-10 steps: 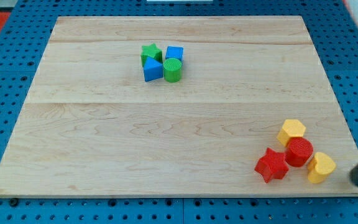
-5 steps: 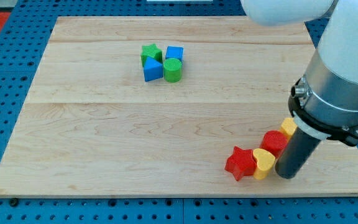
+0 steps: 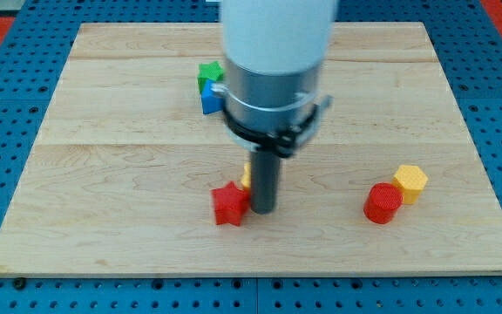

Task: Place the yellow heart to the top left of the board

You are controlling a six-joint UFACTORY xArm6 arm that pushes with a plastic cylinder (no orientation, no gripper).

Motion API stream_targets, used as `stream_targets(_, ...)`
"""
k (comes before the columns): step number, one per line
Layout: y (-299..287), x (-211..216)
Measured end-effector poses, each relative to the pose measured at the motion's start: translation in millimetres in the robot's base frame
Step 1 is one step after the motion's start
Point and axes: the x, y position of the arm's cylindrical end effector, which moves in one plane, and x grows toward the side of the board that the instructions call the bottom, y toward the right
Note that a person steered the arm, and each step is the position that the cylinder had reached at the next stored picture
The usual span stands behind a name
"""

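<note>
My tip (image 3: 262, 210) beside red star (image 3: 229, 205) — no lettering

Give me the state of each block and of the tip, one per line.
tip: down on the board, right beside the red star.
yellow heart: mostly hidden behind the rod.
red star: flat, by the tip.
red cylinder: upright, touching the yellow hexagon.
green star, blue block: partly hidden by the arm.
</note>
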Motion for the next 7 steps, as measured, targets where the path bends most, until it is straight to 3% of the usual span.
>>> stream_targets(5,21.1,-112.9)
stream_targets(7,-87.6,-78.5)
